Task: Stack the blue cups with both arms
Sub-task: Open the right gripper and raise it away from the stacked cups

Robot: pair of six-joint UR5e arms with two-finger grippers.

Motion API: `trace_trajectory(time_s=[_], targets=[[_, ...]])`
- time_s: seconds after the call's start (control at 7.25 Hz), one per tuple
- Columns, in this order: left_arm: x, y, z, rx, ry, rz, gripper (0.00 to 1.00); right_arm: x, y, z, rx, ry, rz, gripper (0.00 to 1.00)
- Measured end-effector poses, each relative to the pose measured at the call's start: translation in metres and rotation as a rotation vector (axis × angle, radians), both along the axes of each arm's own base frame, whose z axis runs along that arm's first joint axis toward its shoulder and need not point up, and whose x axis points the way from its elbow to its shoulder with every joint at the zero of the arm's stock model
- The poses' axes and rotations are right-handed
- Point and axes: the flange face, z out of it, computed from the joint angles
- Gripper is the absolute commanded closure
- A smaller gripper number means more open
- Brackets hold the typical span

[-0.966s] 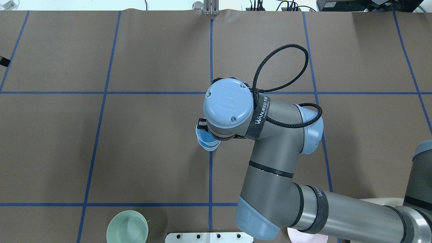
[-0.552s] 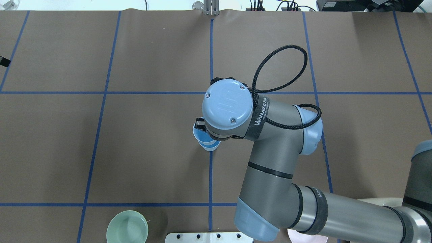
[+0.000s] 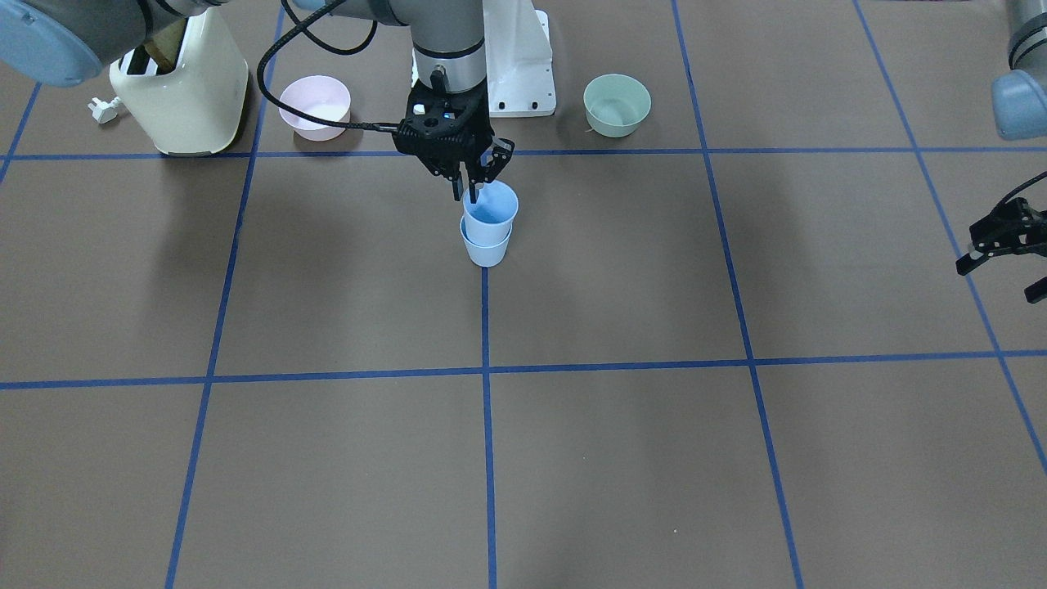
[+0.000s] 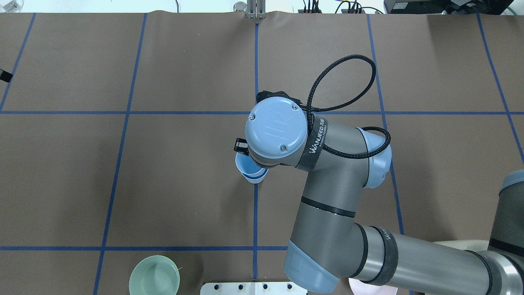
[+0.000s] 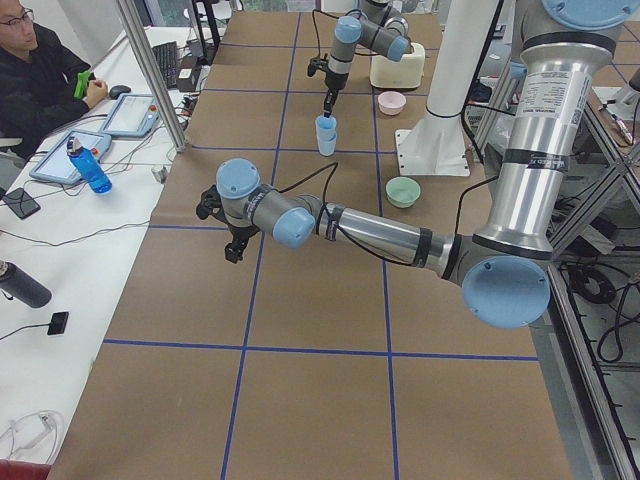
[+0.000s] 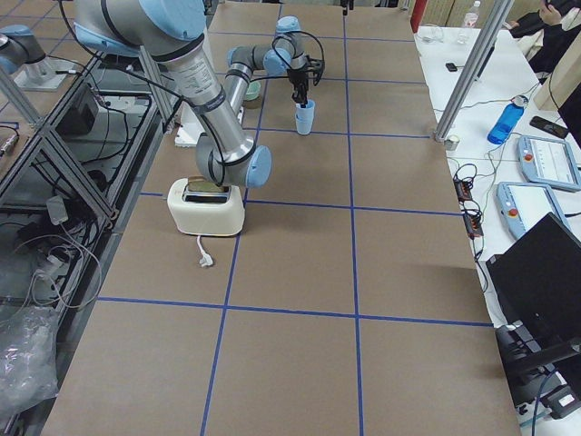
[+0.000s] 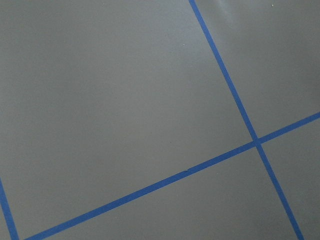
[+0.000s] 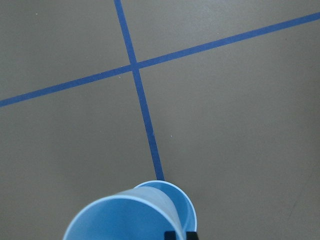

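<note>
Two pale blue cups stand nested on the centre tape line: the upper cup point(image 3: 489, 214) sits tilted, only partly inside the lower cup point(image 3: 487, 249). They also show in the overhead view point(image 4: 249, 170) and fill the bottom of the right wrist view point(image 8: 125, 220). My right gripper point(image 3: 483, 176) hovers over them with its jaws just starting to open; one finger dips just inside the upper cup's rim. My left gripper point(image 3: 1002, 262) hangs open and empty far off at the table's left end, also seen in the exterior left view point(image 5: 232, 240). Its wrist view shows only brown table and blue tape.
A mint-green bowl point(image 3: 617, 105) and a pink bowl point(image 3: 315, 96) sit either side of the white base point(image 3: 515, 74). A cream toaster point(image 3: 181, 90) stands beyond the pink bowl. The brown table point(image 3: 654, 458) carries a blue tape grid.
The right gripper's finger has spread outward, away from the upper cup's rim. The upper cup has settled deeper and straighter into the lower one.
</note>
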Motion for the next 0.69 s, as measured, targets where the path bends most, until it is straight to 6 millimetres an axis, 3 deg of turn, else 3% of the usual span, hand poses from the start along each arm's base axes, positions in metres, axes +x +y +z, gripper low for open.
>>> trace_trajectory(time_s=[0.28,0.41,0.69], targets=[[-0.002,0.000,0.001,0.003,-0.001,-0.001,0.03,0.007,-0.006,-0.001,0.024,0.003,0.004,0.00],[-0.009,-0.001,0.004,0.009,0.000,0.000,0.03,0.026,-0.020,-0.005,0.046,-0.004,0.005,0.00],[-0.035,-0.005,0.024,0.021,0.014,0.009,0.03,0.091,-0.072,0.001,0.071,-0.018,-0.024,0.00]])
